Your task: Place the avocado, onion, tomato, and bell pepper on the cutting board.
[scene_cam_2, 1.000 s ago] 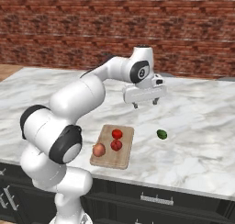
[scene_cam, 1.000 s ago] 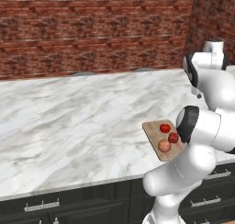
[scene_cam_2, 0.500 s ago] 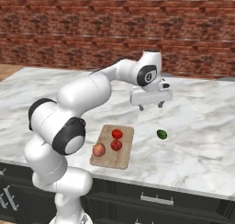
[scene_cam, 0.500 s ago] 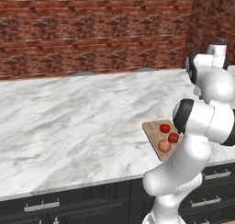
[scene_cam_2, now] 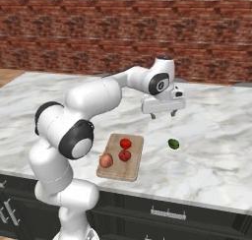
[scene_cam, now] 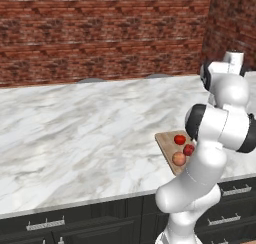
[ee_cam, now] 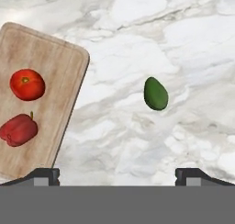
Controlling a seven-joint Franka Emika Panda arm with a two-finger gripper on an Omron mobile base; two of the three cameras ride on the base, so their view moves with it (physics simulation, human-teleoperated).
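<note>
The wooden cutting board [scene_cam_2: 133, 167] [scene_cam: 164, 140] [ee_cam: 55, 67] lies near the counter's front edge. On it sit the round tomato [scene_cam_2: 125, 143] [ee_cam: 27, 84] [scene_cam: 179, 139], the darker red bell pepper [scene_cam_2: 124, 156] [ee_cam: 18, 129] [scene_cam: 189, 150] and the peach-tan onion [scene_cam_2: 106, 161] [scene_cam: 178, 159]. The dark green avocado [scene_cam_2: 173, 144] [ee_cam: 156, 93] rests on bare marble to the right of the board. My gripper [scene_cam_2: 162, 115] hangs open above the counter, in front and to the left of the avocado and well above it, with nothing between its fingertips [ee_cam: 46, 175].
White marble counter [scene_cam_2: 216, 135] runs wide around the board, backed by a brick wall [scene_cam_2: 98, 32]. Dark cabinet drawers [scene_cam_2: 167, 214] sit below the front edge. My own arm blocks part of the board in the left base view.
The gripper has swung right, from beside the board's right edge toward the spot above the avocado. Board and vegetables have stayed put.
</note>
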